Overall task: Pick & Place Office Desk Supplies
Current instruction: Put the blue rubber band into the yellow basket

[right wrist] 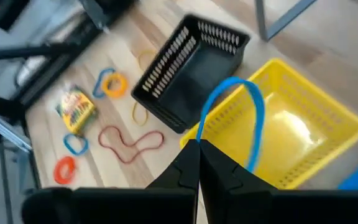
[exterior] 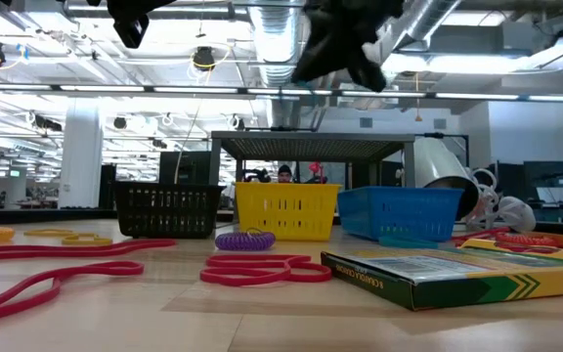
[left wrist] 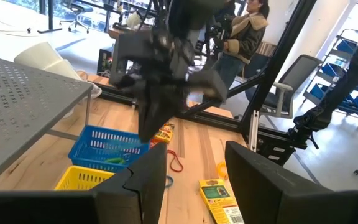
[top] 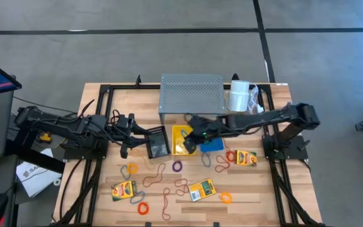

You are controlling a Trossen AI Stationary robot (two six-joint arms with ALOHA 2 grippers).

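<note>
Because it is meant for the yellow plastic basket (right wrist: 291,124), the thin blue rubber-band loop (right wrist: 250,118) hangs pinched in the right gripper's (right wrist: 199,146) closed fingers above it; the left gripper (left wrist: 194,165) waits nearby, fingers apart and empty.

Crayon boxes: three yellow-and-green, flat on table; lower left (top: 123,190), lower centre (top: 202,189), right of centre (top: 246,157).
Rubber bands: thin loops, scattered across lower table; purple (top: 177,166), orange (top: 225,197), red (top: 144,208).
Blue band (right wrist: 244,118): looped, hanging over yellow basket (right wrist: 328,134), pinched in right gripper (right wrist: 199,163).
</note>
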